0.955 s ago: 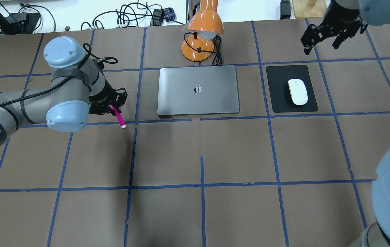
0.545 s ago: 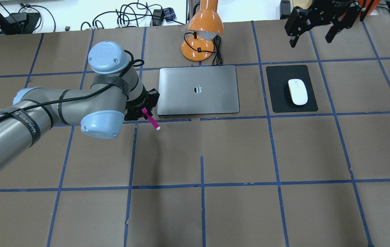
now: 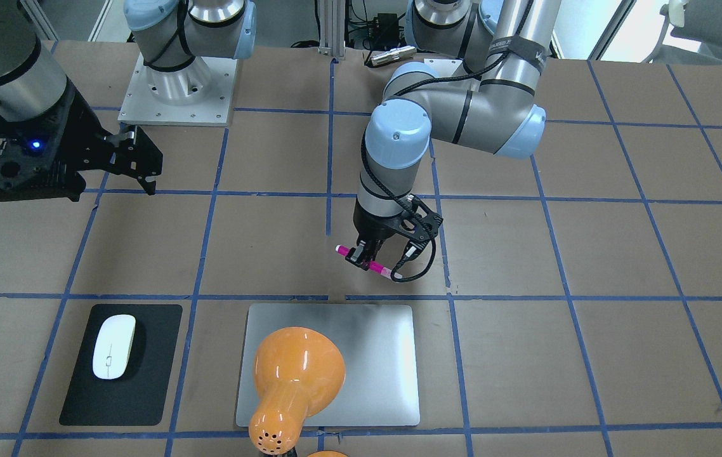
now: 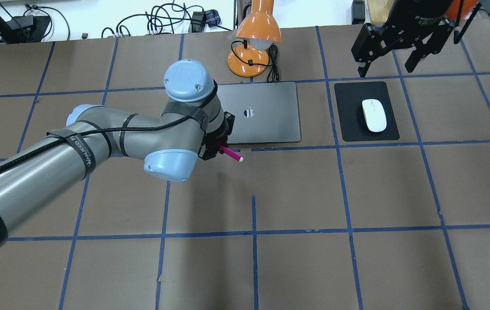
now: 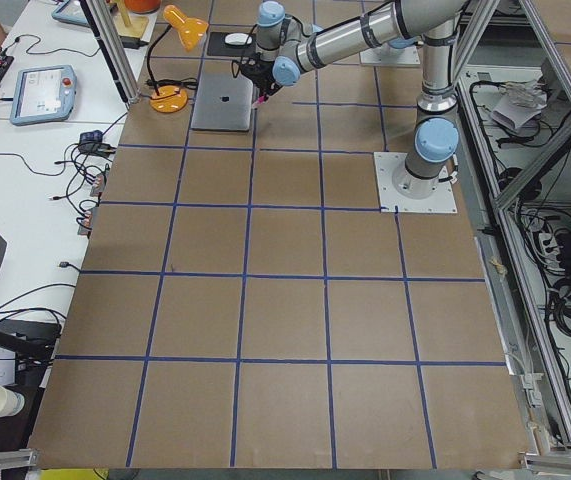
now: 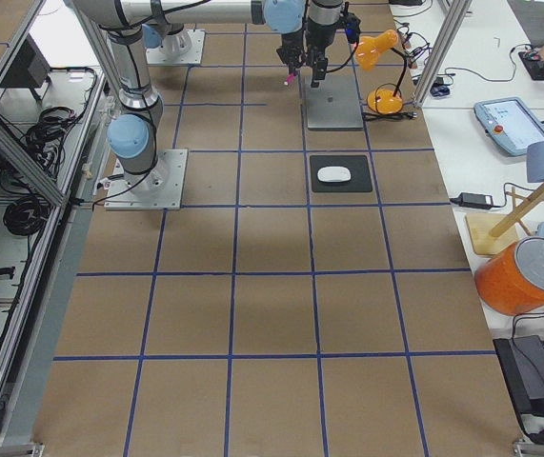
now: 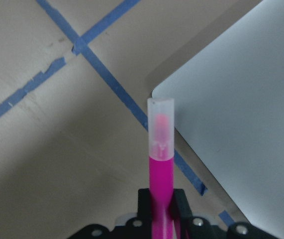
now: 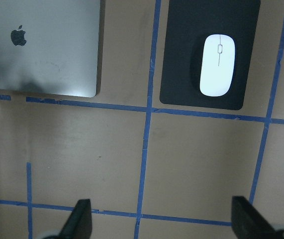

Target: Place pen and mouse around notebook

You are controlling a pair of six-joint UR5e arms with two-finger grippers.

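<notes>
My left gripper is shut on the magenta pen, holding it tilted above the table just off the near edge of the silver notebook. In the wrist view the pen points its pale cap toward a notebook corner. The front view shows the pen crosswise in the gripper. The white mouse lies on a black mat to the right of the notebook. My right gripper hangs open high above the table on the near side of the mat, nothing between its fingers.
An orange desk lamp with its cord stands just beyond the notebook's far edge, and its shade overhangs the notebook in the front view. Brown paper with blue tape lines covers the table. Cables lie past the far edge.
My left arm has swung right, carrying the pen from the left of the notebook to its near edge. The right gripper has lifted away from the black mat.
</notes>
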